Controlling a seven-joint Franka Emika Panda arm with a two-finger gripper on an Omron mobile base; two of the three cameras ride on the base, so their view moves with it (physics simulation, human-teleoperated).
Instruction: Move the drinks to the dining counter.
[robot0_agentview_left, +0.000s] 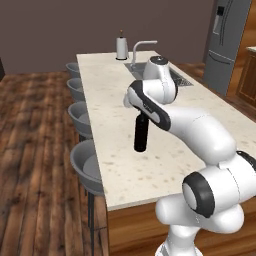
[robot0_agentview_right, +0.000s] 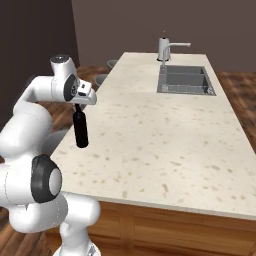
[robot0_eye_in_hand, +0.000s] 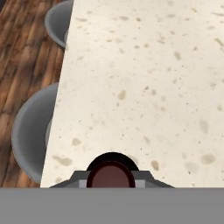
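We see the dining surface (robot0_agentview_left: 120, 165) as the largest thing here, a long slab of beige speckled stone, hard and flat, with a square edge that will not give if glass knocks it. At its far end a steel sink (robot0_agentview_right: 185, 80) is sunk into the top, with a curved faucet (robot0_agentview_left: 141, 49) behind it, both smooth metal. Along the left side stand grey round stools (robot0_agentview_left: 86, 167) with dished seats, over a plank wood floor (robot0_agentview_left: 35, 150). The wine bottle (robot0_agentview_left: 141, 131) hangs upright near the left edge of the surface, toward its near end; we cannot tell whether its base touches the stone or stands just above it. It is tall, black and cylindrical, narrowing to a slim neck. We judge it rigid, fairly heavy, slick and breakable, top-heavy when carried high. The pincer (robot0_agentview_right: 78, 108) is clenched on the wine bottle at the neck, fingers either side of the cap in the hand view; a lower hold on the body would likely swing less.
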